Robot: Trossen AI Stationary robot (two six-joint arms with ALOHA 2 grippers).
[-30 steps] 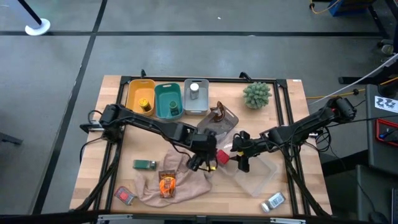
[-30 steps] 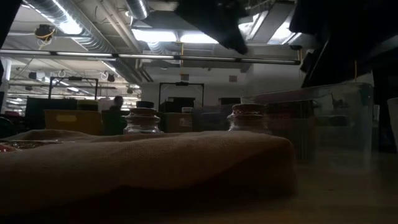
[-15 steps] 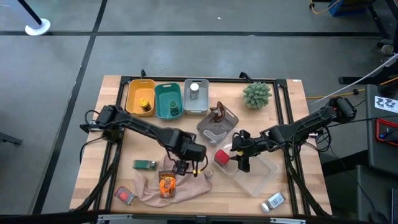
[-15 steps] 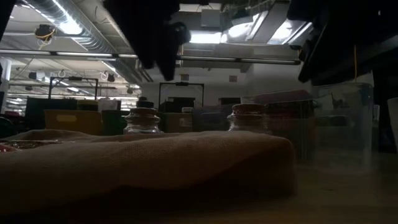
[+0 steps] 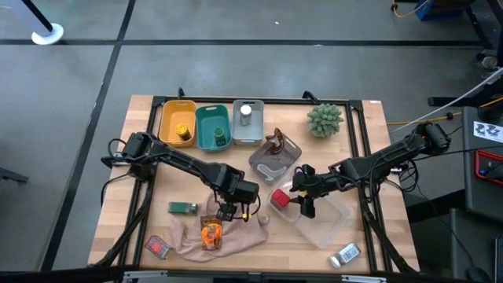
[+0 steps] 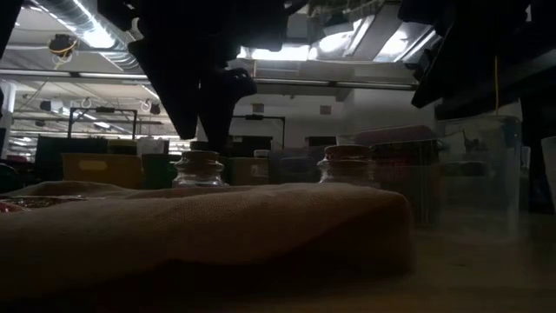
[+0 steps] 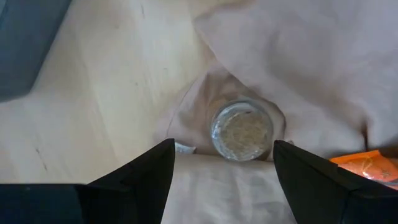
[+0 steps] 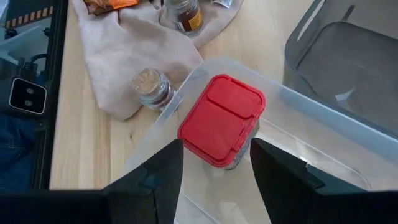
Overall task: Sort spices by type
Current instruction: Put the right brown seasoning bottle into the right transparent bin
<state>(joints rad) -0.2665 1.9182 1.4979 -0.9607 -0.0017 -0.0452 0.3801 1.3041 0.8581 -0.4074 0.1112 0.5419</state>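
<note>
Table (image 5: 141,157): wooden, bins along the 12 o'clock edge, beige cloth (image 5: 228,229) toward 6 o'clock with spices scattered on and around it.

Clear tray (image 5: 326,224) at 4 o'clock of centre. My right pincer (image 5: 302,196) hangs over its upper-left end, fingers spread, nothing held. Red-lidded container (image 8: 222,119) sits at the tray's rim, directly ahead of that pincer, between the finger lines, lid facing up.

My left pincer (image 5: 230,207) hovers over the upper edge of the cloth, fingers wide apart, empty. Small glass jar (image 7: 242,129) stands upright in a fold of cloth, straight below and centred between the fingers; axis vertical, so I judge a plain descent and close would take it. Left arm is clearly the nearer to this jar.

Orange sachet (image 5: 211,233) lies just toward 6 o'clock of the jar. Green box (image 5: 183,207) at 9 o'clock of the left pincer, apart.
</note>
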